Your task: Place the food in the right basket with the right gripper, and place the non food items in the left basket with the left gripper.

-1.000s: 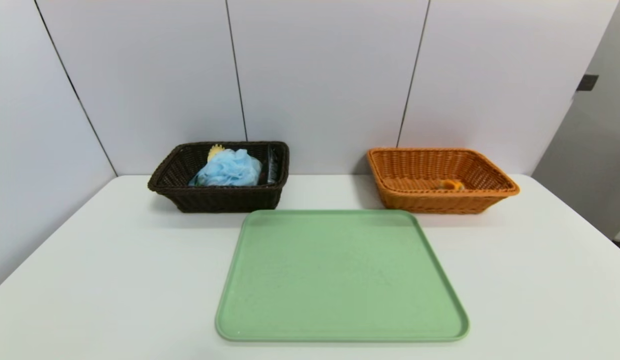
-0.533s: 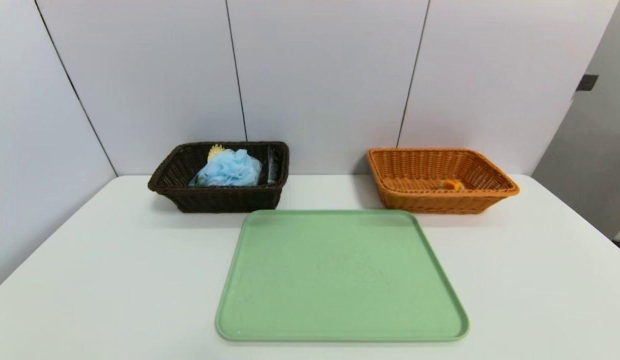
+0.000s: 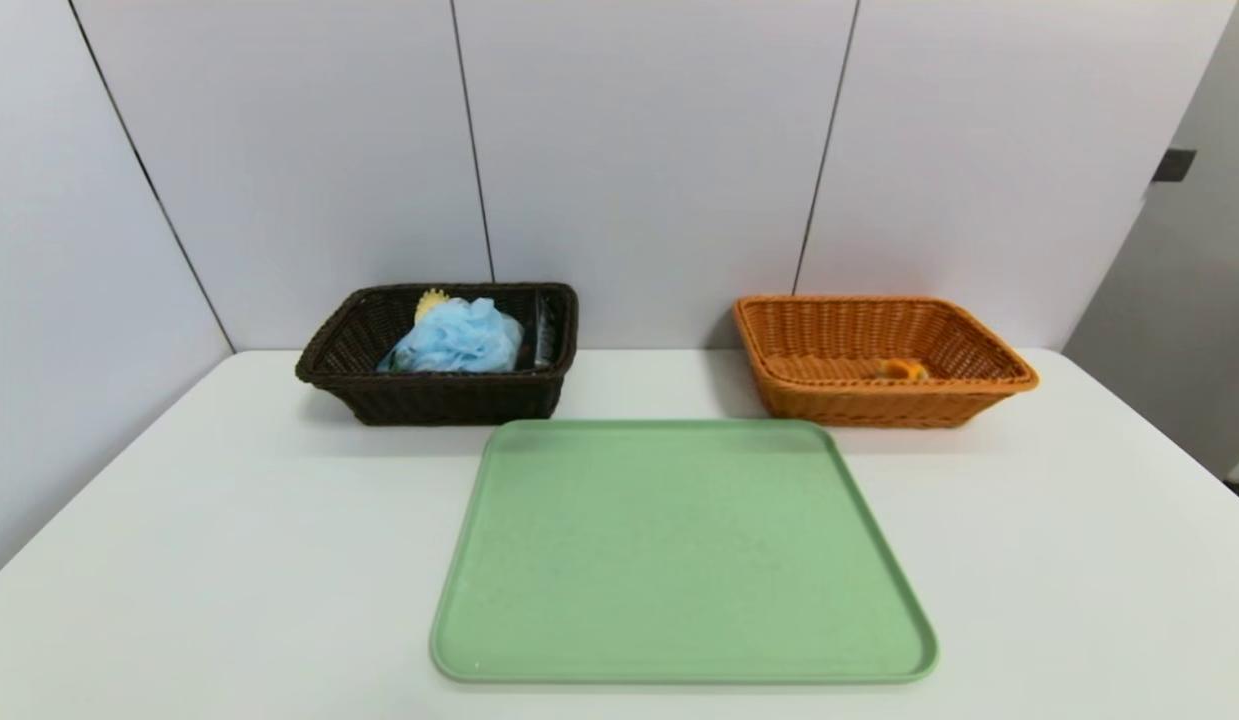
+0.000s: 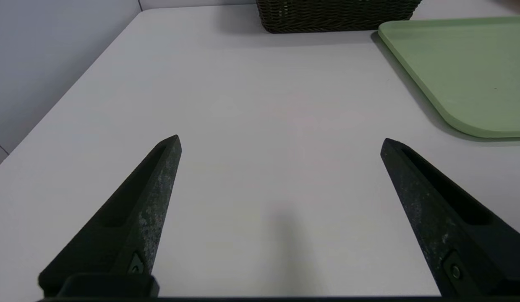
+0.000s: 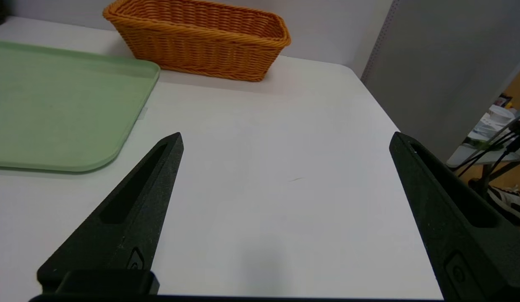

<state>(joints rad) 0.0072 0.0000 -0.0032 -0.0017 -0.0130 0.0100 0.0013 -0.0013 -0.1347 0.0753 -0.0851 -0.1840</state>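
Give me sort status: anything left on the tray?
Looks finished. The green tray is bare. The blue bath pouf sits in the dark basket; a small orange item lies in the orange basket. Left end effector and right end effector open, holding nothing.

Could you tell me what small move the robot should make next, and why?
Probably none beyond parking both arms: the green tray is bare, the blue bath pouf lies in the dark basket, a small orange item in the orange basket, and the left gripper and right gripper are open and hold nothing.
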